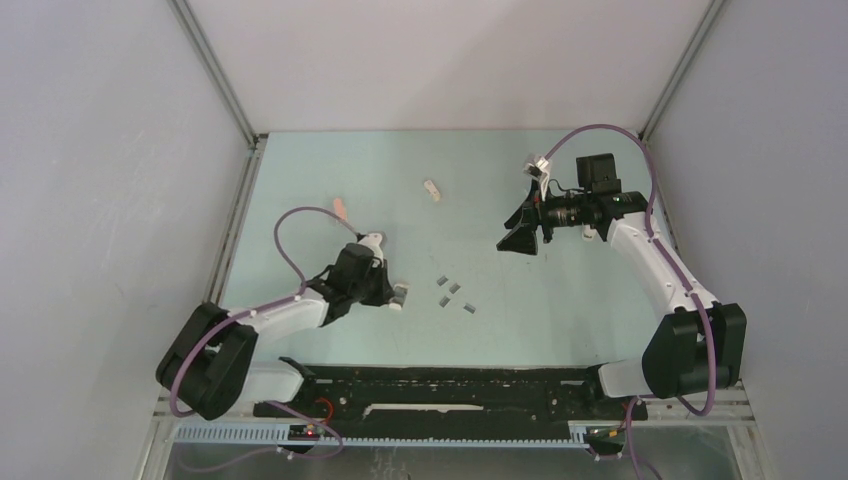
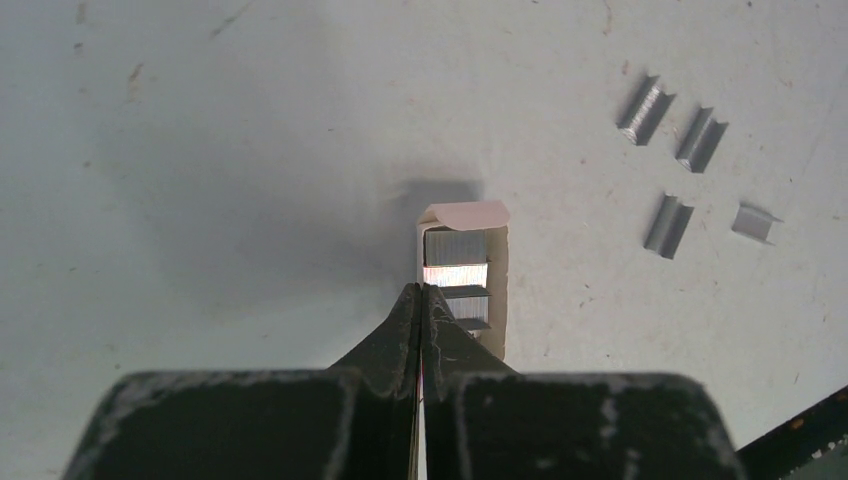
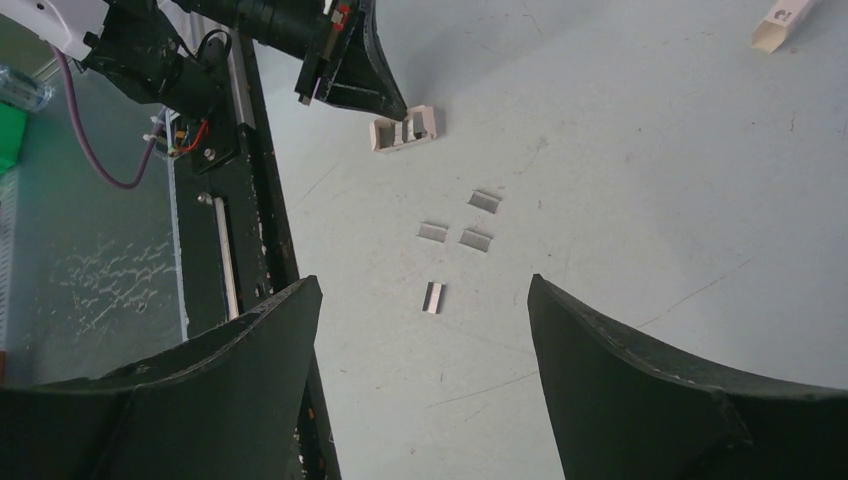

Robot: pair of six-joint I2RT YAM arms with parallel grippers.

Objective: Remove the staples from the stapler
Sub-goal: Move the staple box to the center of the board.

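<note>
Hold the left gripper (image 2: 421, 292), jaws pressed together, low against the staples (image 2: 455, 250) in the open stapler (image 2: 498, 290) near the table's (image 2: 250, 150) near edge and nudge them out gently; the right gripper (image 1: 521, 237), jaws apart, hangs clear.

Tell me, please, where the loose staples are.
Top view: four staples lie centrally on the table, just right of the small stapler by the left gripper.
</note>
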